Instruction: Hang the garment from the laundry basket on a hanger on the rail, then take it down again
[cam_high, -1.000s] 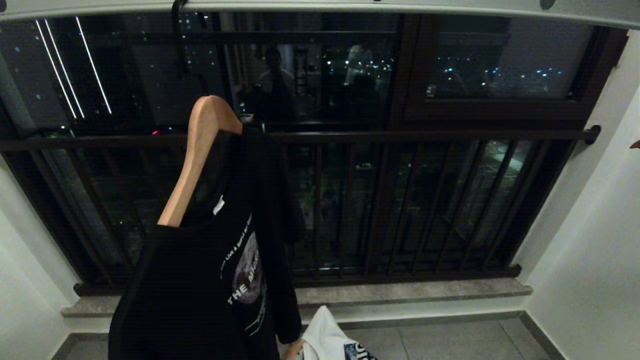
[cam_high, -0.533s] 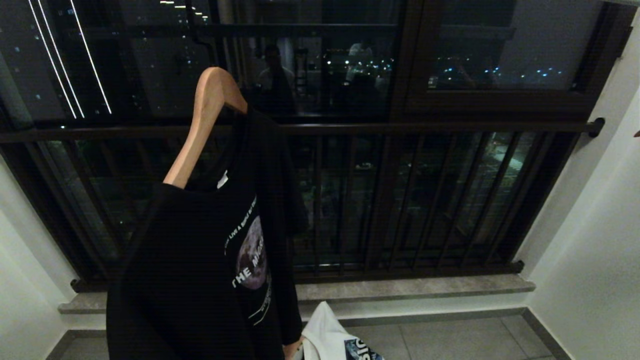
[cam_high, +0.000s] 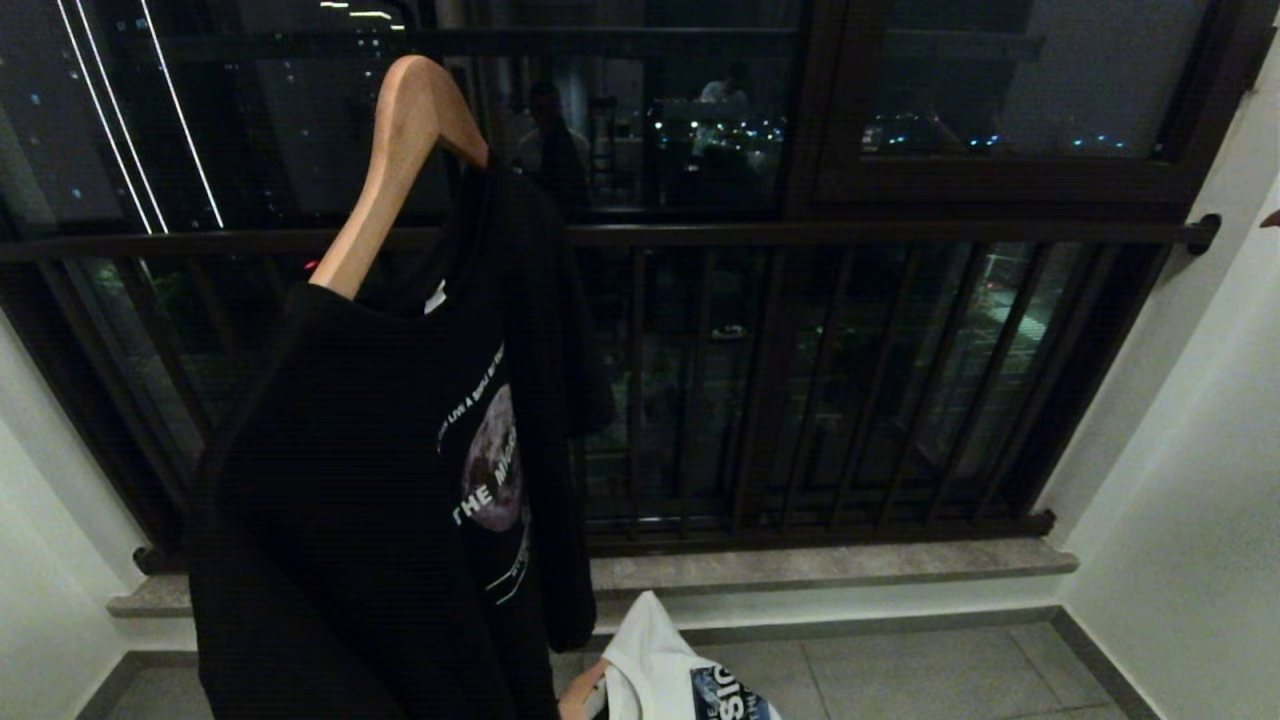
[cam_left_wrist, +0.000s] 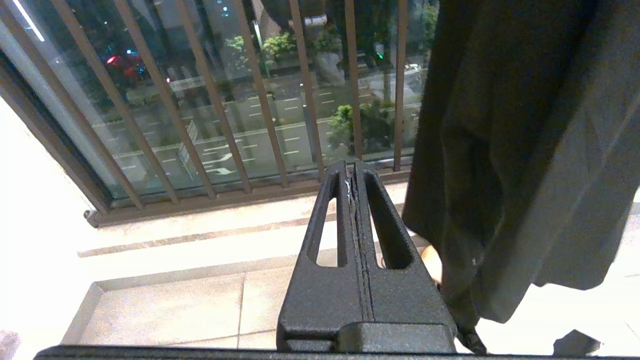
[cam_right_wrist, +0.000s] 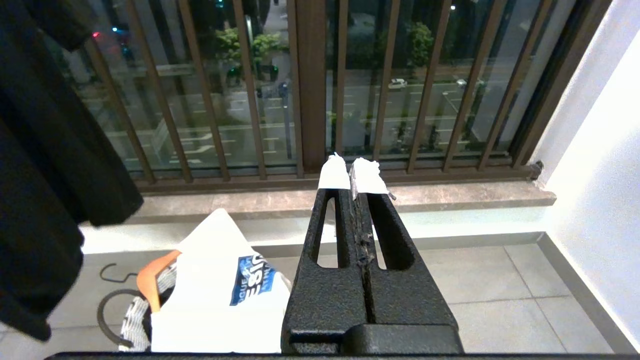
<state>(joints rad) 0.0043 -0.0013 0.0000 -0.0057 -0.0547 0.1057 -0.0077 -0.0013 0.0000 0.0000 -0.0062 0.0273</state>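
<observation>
Nearest, both claws are empty with jaws pressed together: the left claw hangs beside the black T-shirt, not touching it; the right claw, its tips wrapped in white tape, points toward the window sill, above the floor.

On the floor close to the sill step stands the laundry basket, striped side and black loop handle showing. A white garment with a blue print stands up out of it, with an orange hanger beside it.

The garment is judged light, limp and easily bunched; no fragility. Recommended hold: a pinch on the raised peak of cloth, or at the collar if found. A loose fold may slip from narrow jaws.

Further off, the black T-shirt hangs on a wooden hanger before the window bars. The rail is out of view.
</observation>
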